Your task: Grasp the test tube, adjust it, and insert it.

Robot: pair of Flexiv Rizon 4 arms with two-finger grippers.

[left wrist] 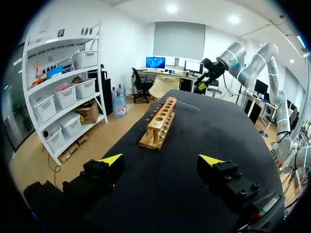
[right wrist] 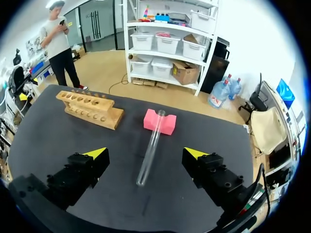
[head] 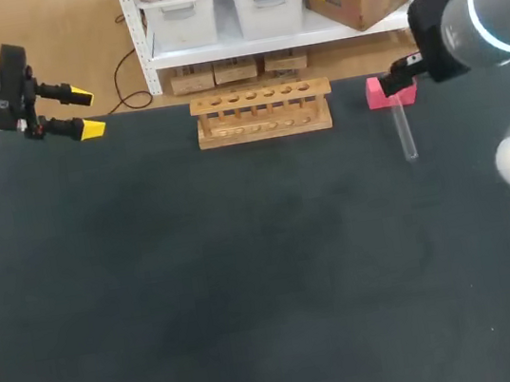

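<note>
A clear test tube (head: 405, 133) lies on the black table, its far end propped on a pink foam block (head: 381, 92). In the right wrist view the test tube (right wrist: 150, 150) runs ahead of my right gripper (right wrist: 145, 153), lined up with the gap between its open fingers and lower than them. The wooden rack (head: 262, 112) with a row of holes stands at the table's back middle. My left gripper (head: 85, 112) hovers open over the table's back left corner, far from the rack (left wrist: 160, 122). In the head view the right gripper shows at the end of my right arm.
The pink block (right wrist: 159, 121) sits between the rack (right wrist: 90, 108) and the table's right edge. The black mat (head: 249, 278) stretches bare across the middle and front.
</note>
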